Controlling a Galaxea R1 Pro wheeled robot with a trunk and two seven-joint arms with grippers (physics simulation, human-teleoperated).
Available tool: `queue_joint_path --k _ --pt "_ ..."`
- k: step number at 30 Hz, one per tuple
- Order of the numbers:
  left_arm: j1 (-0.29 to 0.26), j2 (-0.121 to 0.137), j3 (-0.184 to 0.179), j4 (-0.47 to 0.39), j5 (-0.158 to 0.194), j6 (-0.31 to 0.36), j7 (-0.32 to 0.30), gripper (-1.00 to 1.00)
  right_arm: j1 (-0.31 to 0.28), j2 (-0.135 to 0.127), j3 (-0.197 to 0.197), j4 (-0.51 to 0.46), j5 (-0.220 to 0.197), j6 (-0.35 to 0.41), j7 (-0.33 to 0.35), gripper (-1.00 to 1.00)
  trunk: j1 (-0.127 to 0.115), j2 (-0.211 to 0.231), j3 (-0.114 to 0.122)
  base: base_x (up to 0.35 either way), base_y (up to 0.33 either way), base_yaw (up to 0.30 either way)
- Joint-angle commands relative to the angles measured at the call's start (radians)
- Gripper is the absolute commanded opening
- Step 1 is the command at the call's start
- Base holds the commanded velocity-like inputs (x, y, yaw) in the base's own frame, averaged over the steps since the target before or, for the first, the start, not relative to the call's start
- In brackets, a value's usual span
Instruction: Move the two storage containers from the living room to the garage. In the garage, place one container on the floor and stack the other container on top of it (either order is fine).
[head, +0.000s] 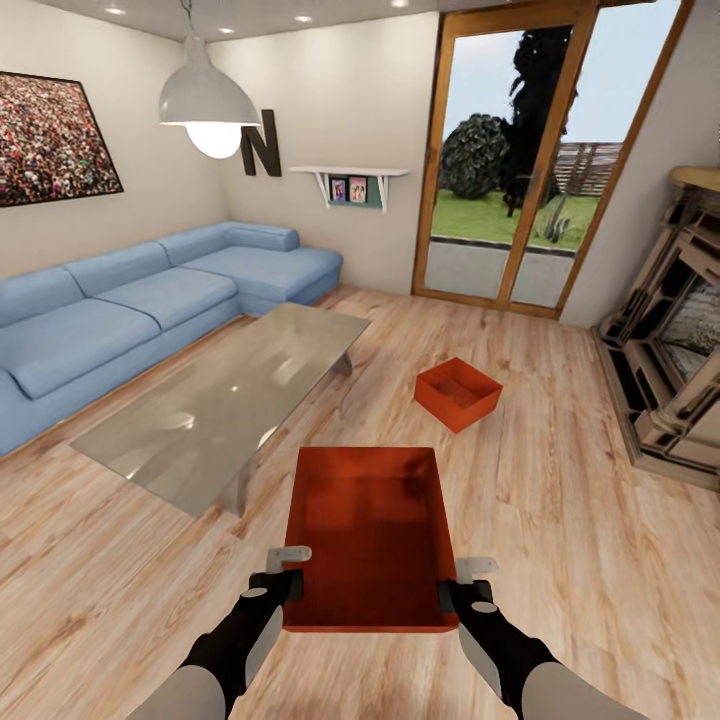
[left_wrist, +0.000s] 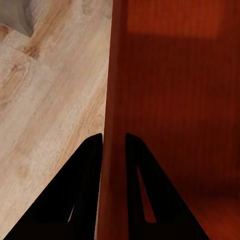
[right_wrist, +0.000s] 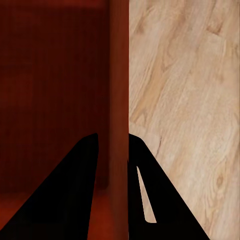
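I hold one red-orange storage container (head: 368, 535) in front of me over the living room's wood-plank flooring. My left gripper (head: 284, 580) is shut on its left wall and my right gripper (head: 452, 592) is shut on its right wall. In the left wrist view the thin wall (left_wrist: 114, 100) runs between the dark fingers (left_wrist: 85, 175); the right wrist view shows the other wall (right_wrist: 119, 90) pinched the same way. The second storage container (head: 457, 393) sits on the planks farther ahead, slightly right, turned at an angle.
A glass coffee table (head: 220, 400) stands ahead to the left, close to the held bin. Behind it is the blue sectional sofa (head: 130, 310). Wood-framed glass doors (head: 520, 170) are at the back and a stone fireplace (head: 670, 350) on the right.
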Motion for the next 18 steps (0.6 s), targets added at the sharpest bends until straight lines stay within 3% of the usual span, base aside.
queue_joint_path --k 1,18 --pt "-0.001 -0.001 0.013 -0.004 -0.007 0.007 0.009 -1.0 0.0 0.0 -0.005 -0.001 -0.013 0.0 0.0 -1.0 0.001 -0.002 0.0 0.0 0.0 0.0" --pt "-0.001 -0.001 0.016 0.003 -0.007 0.007 0.01 -1.0 0.0 0.0 -0.005 -0.001 -0.013 0.0 -0.001 -1.0 0.001 -0.002 0.026 0.0 0.0 0.0"
